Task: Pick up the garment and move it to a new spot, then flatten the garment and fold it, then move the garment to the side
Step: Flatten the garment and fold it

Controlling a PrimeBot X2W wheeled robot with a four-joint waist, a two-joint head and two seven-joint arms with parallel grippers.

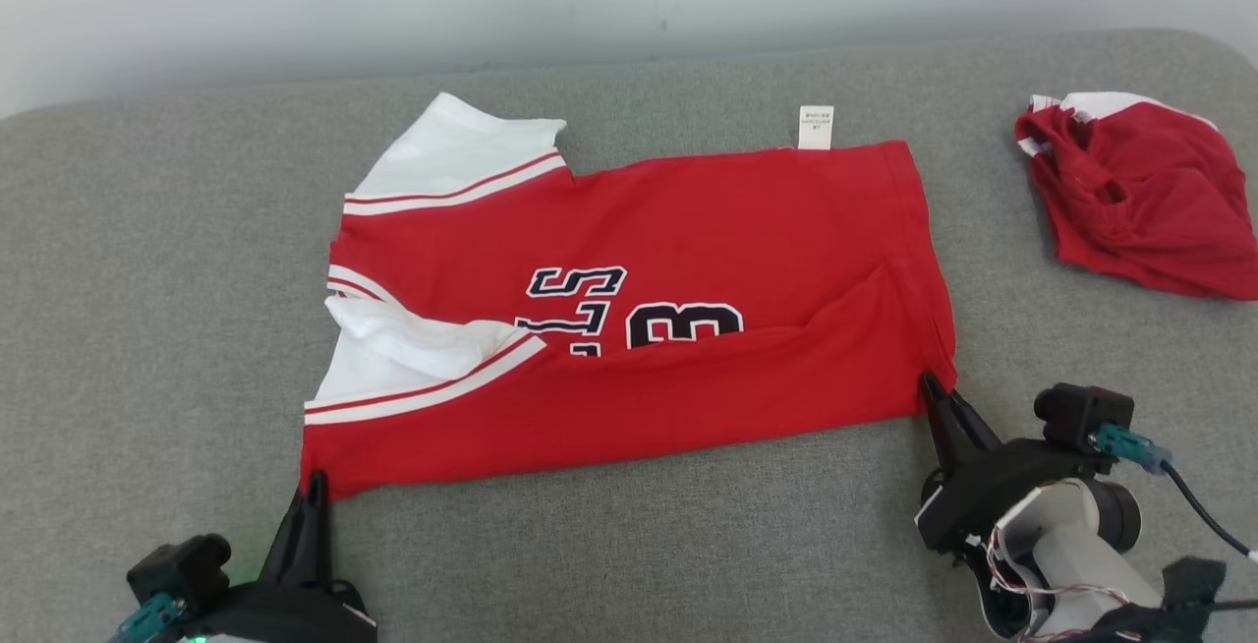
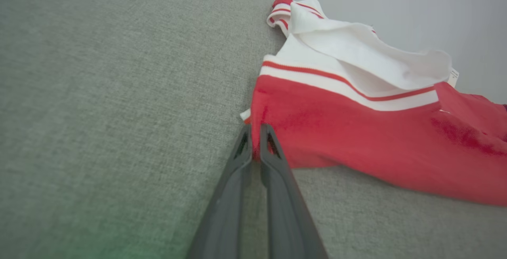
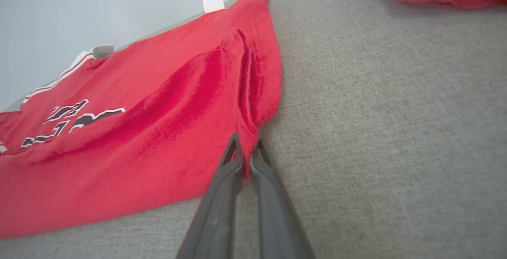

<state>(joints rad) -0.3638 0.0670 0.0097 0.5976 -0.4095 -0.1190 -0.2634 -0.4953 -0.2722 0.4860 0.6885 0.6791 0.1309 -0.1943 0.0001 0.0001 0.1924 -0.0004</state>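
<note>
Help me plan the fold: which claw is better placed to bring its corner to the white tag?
Right. The right claw pinches the jersey at its near hem corner; the white tag sits nearly straight beyond it on the far edge. The left claw grips the near-left corner.

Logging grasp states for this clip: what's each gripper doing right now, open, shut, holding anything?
Left gripper: shut on the near-left corner of the red jersey.
Right gripper: shut on the jersey's near-right corner.
</note>
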